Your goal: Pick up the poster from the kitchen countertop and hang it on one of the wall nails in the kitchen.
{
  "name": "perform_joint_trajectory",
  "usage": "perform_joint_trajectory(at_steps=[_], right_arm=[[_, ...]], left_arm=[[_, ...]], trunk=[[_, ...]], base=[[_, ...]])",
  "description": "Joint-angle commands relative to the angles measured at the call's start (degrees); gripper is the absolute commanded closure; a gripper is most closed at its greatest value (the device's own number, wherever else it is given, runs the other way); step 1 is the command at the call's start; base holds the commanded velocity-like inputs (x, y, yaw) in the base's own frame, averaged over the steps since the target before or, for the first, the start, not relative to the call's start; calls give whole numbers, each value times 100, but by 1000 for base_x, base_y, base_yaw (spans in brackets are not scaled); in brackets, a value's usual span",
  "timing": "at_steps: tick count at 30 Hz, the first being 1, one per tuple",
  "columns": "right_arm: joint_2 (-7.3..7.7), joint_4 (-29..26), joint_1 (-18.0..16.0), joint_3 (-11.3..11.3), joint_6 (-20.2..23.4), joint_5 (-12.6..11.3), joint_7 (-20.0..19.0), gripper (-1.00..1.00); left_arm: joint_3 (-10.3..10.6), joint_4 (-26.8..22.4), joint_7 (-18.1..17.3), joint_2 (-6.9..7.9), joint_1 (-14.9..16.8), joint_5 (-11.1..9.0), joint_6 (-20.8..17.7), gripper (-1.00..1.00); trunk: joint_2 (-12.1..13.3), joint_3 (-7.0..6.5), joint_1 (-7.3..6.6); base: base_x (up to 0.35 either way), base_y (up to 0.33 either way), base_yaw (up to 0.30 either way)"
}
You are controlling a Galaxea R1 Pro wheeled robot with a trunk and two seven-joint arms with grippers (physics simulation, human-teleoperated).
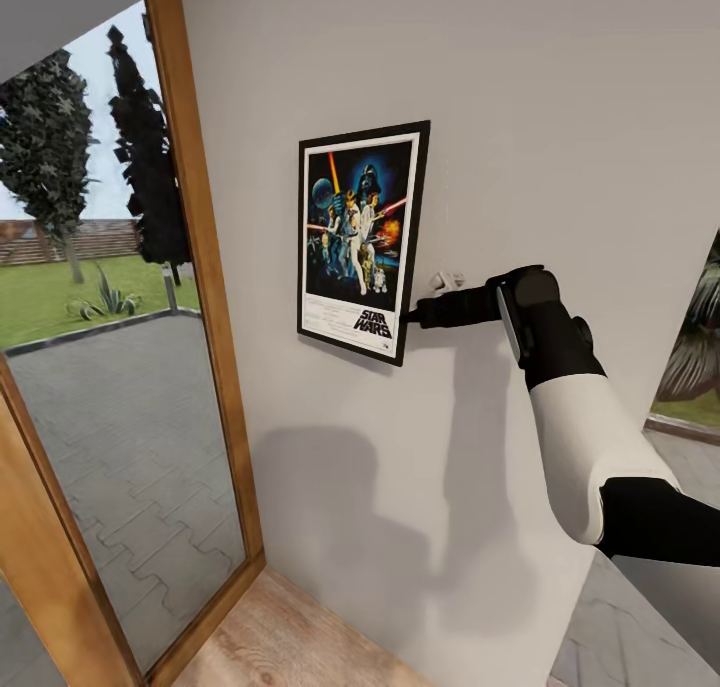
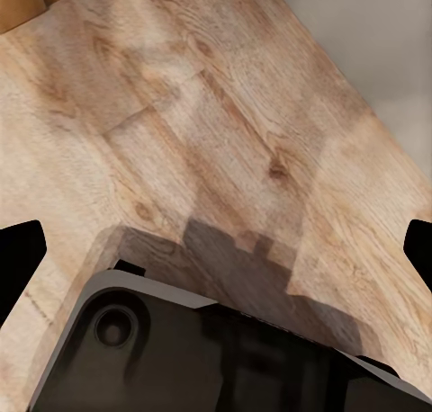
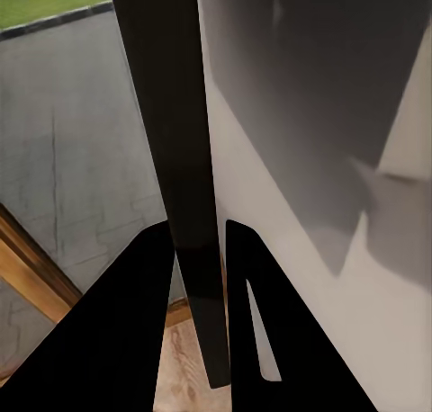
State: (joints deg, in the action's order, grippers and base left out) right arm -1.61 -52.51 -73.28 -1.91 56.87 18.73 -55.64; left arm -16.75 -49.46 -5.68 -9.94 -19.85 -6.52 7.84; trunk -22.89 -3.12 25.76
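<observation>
The right pincer is clamped on the lower right edge of the poster, whose black frame stands between both fingers in the right wrist view, and holds it just off the pale wall, at about 11 o'clock from the forearm. The hanging step is in hand; I judge the next move is to settle it on a nail, which I cannot see, then release. The left pincer stands wide over the wooden floor.

The poster is held just off the wall, right of the window frame, its right edge clamped by the right gripper.
</observation>
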Motion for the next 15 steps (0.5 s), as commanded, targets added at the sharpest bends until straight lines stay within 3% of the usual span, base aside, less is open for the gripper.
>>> perform_joint_trajectory(at_steps=[1,15], right_arm=[[-6,-3,-2,-20,26,52,-52,100],[-12,-41,-1,7,26,52,-60,100]], left_arm=[[-21,-2,-56,-6,-1,-60,-2,-100],[-21,-2,-56,-6,-1,-60,-2,-100]], trunk=[[-3,1,2],[-3,1,2]], base=[[0,0,0],[0,0,0]])
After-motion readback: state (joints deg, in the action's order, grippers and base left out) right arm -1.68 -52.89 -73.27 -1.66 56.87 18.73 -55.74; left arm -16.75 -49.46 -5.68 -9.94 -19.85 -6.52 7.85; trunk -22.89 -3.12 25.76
